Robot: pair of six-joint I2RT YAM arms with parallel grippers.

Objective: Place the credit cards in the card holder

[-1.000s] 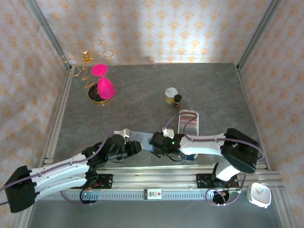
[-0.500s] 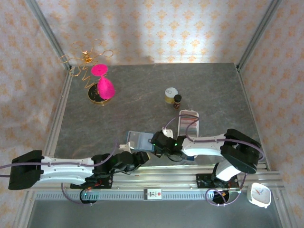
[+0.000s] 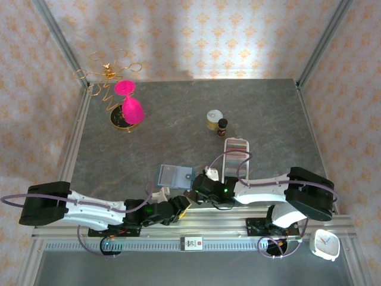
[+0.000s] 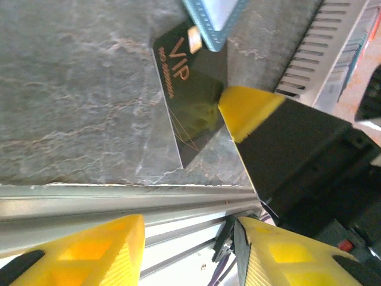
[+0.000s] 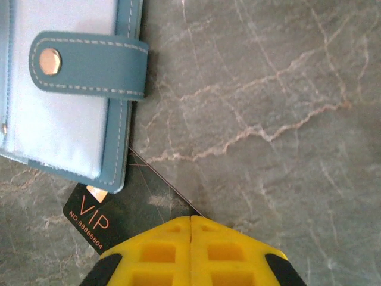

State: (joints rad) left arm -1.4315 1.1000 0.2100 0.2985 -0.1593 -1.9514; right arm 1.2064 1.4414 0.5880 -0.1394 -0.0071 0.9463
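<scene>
Grey table (image 3: 178, 119) — card holder (image 3: 174, 175), VIP card (image 4: 191, 95)

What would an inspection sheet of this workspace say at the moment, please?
Surface: grey marbled tabletop, no spills seen.
Job's things: teal card holder lying flat; black VIP card, one corner under the holder; white slotted tray, contents too small to tell.
Clutter: pink ornament on gold wire, small jar, dark bottle, white clock.
Grippers: right gripper shut, tips at the VIP card's edge; left gripper open, empty.
Cables: lilac cables loop off both arms, no snag seen.
Surroundings: patterned walls, aluminium rail.
</scene>
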